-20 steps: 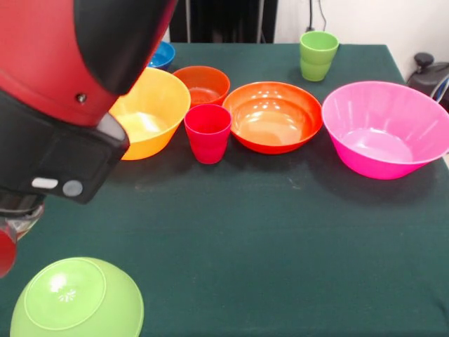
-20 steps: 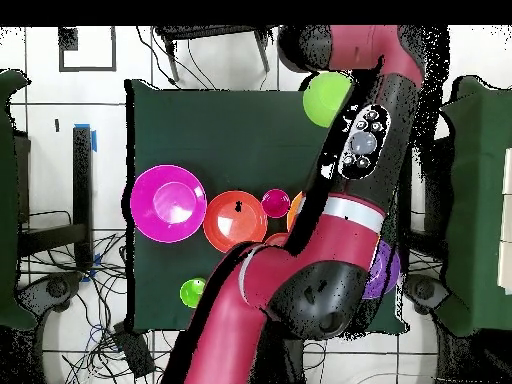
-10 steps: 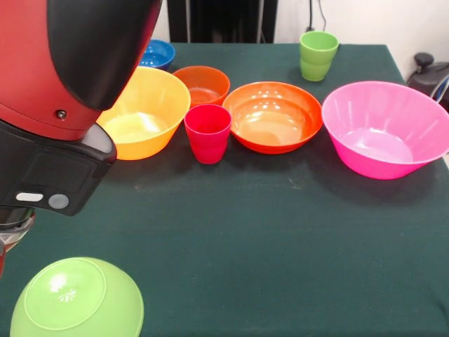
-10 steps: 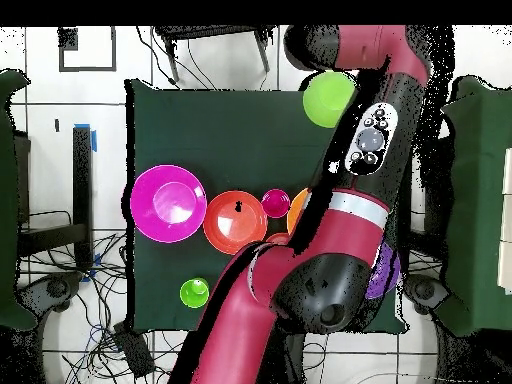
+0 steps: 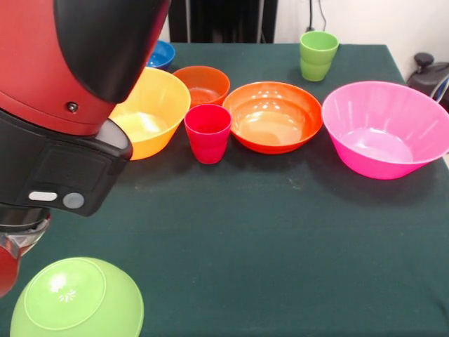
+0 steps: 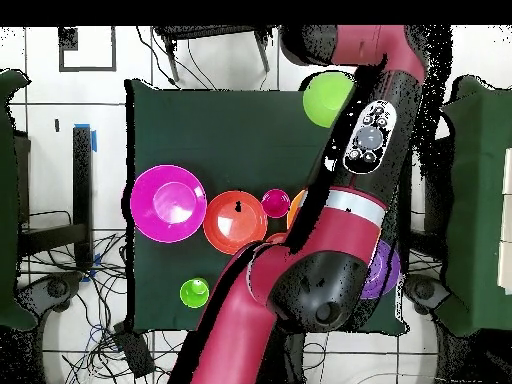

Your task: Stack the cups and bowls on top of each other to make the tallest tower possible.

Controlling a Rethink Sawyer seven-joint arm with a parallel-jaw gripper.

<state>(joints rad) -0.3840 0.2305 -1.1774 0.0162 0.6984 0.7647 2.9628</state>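
A dark green table (image 5: 280, 239) fills the front view. Beyond its far right corner sits a dark round object (image 5: 429, 70), too blurred to identify. From overhead, the table (image 6: 220, 130) stands on white tiles (image 6: 100, 110), with cables (image 6: 100, 290) tangled beside it and blue tape (image 6: 82, 135) nearby.

My red and black arm (image 5: 77, 84) fills the left. Lime green plastic bowl (image 5: 76, 298) sits rim-down at near left. Behind, in a row: yellow-orange bowl (image 5: 151, 116), red-pink tumbler (image 5: 208, 133), glossy orange bowl (image 5: 273, 116), large pink bowl (image 5: 386, 128). Light green cup (image 5: 318, 55) stands farther back.
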